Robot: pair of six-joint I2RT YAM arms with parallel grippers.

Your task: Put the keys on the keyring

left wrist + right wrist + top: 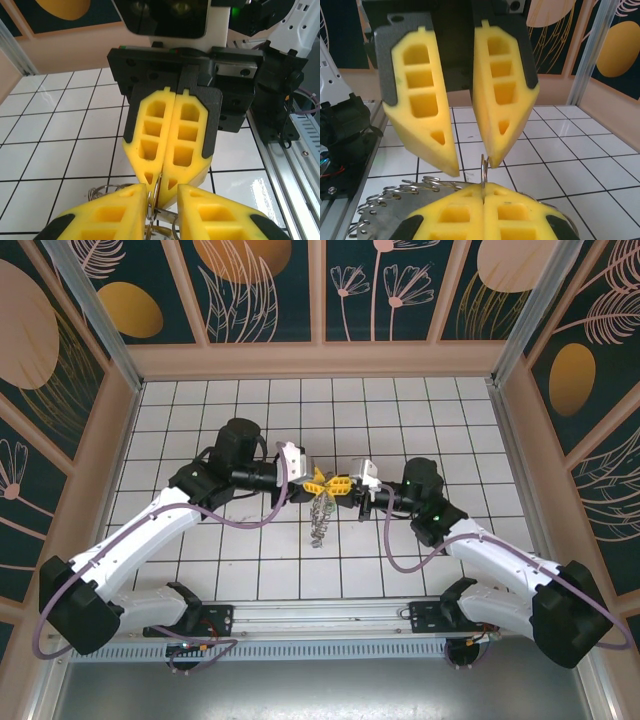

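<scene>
While both arms reach inward over the white tiled table (pixel 450 410), left arm (pixel 150 530) and right arm (pixel 500 560) meet nose to nose at its middle, held above the tiles. Right claw (pixel 161 187): pads pressed flat together, pinching the keyring (pixel 320 512) by its wire. Left claw (pixel 471 167): narrow gap, pads apart, gripping nothing that I can see. Bunch of silvery keys (pixel 395 200) hangs off the ring; from above it dangles just below the spot where the two claws meet, a shade toward the left claw. Key relation: a short run of bare wire (pixel 483 172) stands up out of the right claw's closed tips, thin and edge-on to that wrist's camera, and rises into the mouth of the left claw. It sits off centre there, at the very tip of one pad and apart from the other; whether it touches that tip, cannot tell. Ring lies dead ahead of the left claw, which is the free one and the nearer to act. Judgement: the coming move is the left claw's, closing on or working that exposed wire, and a small sideways shift to centre the wire in the gap looks wise first.
</scene>
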